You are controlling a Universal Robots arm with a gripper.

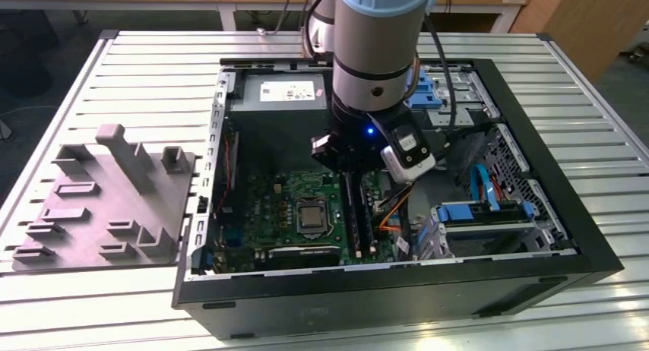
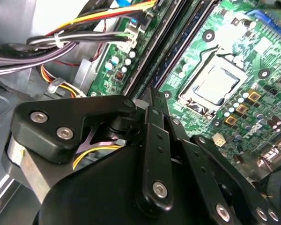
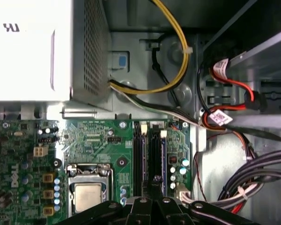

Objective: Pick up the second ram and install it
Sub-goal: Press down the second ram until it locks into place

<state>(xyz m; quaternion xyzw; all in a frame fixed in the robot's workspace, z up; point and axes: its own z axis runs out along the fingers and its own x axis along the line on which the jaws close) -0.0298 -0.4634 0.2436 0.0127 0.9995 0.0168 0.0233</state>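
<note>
While the grey robot arm reaches down into the open black computer case [image 1: 406,279] lying on the slatted metal counter [image 1: 152,62], its black two-fingered tool [image 1: 347,171] hangs low over the green motherboard [image 1: 269,203], just to the exterior view's right of the square silver processor socket [image 1: 309,214]. In both wrist views the tool [image 2: 152,93] [image 3: 154,180] has its fingers drawn together to a narrow point, right above the long black memory slots [image 3: 138,154] that run side by side across the board. The second ram [image 3: 155,154], a thin dark bluish-green stick, seems to stand on edge in the slot straight beneath that point, next to its neighbour, and in the exterior view it reads as a dark strip [image 1: 351,207] running away from the tips. From here I cannot tell whether the clenched fingers, which hold nothing, rest against its upper edge or stop short of it. Beyond the slots sit the pale metal power supply box [image 3: 28,47] and a looping yellow cable [image 3: 175,42]. Out on the counter, well apart from the case on the exterior view's left, lies a grey moulded plastic fixture [image 1: 102,207].
</note>
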